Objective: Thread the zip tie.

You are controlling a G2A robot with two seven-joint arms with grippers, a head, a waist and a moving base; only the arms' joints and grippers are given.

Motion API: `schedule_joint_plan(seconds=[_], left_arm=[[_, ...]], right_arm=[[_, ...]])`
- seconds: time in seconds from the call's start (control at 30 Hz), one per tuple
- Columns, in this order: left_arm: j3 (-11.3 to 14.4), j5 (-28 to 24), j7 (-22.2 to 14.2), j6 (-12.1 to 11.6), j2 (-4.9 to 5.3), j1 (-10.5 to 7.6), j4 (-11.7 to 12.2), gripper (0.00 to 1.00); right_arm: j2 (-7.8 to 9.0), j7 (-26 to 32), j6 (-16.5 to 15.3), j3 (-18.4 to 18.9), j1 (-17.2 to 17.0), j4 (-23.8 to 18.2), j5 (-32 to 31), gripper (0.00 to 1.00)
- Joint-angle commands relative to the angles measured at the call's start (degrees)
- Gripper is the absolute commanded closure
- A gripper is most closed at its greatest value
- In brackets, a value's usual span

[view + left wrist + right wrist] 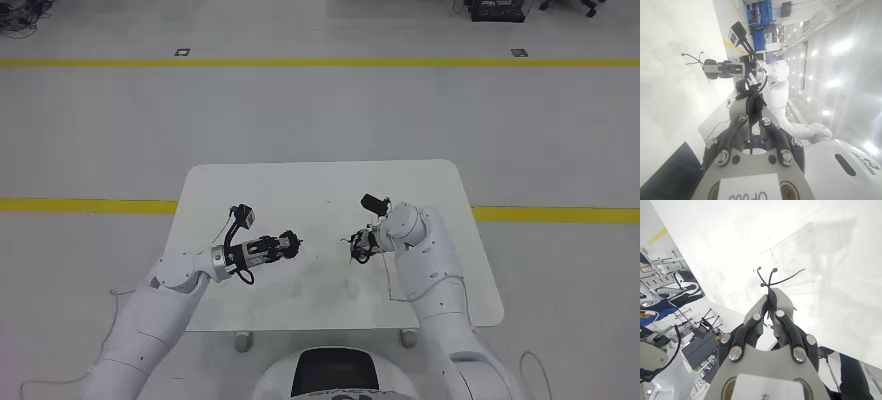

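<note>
Above the middle of the table (320, 185), the two grippers faced each other, near but apart. The right gripper (770, 293) was clamped tight on the strap of a black zip tie (769, 306). Its head end stuck out past the fingertips and crossed two other ties (762, 285) there; whether those were gripped too could not be told. The left gripper (752, 103) was closed as well, with a thin dark strand between its fingers that could not be identified.

The job looked to be at the lining-up step, with nothing threaded yet. The next move would probably be to bring a free tail squarely to a head's slot. That would call for fine aiming, since the ties fanned out loosely.
</note>
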Motion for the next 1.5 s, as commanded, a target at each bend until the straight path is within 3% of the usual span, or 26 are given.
schedule_joint_plan(seconds=[0.0, 0.4, 0.77, 1.17, 1.47], left_arm=[[0.00, 0.00, 0.00, 0.00, 0.00, 0.00, 0.00, 1.00], [0.00, 0.00, 0.00, 0.00, 0.00, 0.00, 0.00, 1.00], [0.00, 0.00, 0.00, 0.00, 0.00, 0.00, 0.00, 1.00], [0.00, 0.00, 0.00, 0.00, 0.00, 0.00, 0.00, 1.00], [0.00, 0.00, 0.00, 0.00, 0.00, 0.00, 0.00, 1.00]], right_arm=[[0.23, 0.26, -0.10, 0.10, -0.03, 0.12, 0.68, 1.00], [2.22, 4.15, -2.96, 2.54, 2.95, 6.45, 8.44, 1.00], [3.68, 2.07, 0.74, 2.89, 5.29, 11.57, 10.83, 1.00], [3.69, 1.74, 0.70, 2.94, 5.15, 11.62, 11.05, 1.00], [5.35, 2.45, 0.74, 5.90, 6.65, 16.25, 17.55, 1.00]])
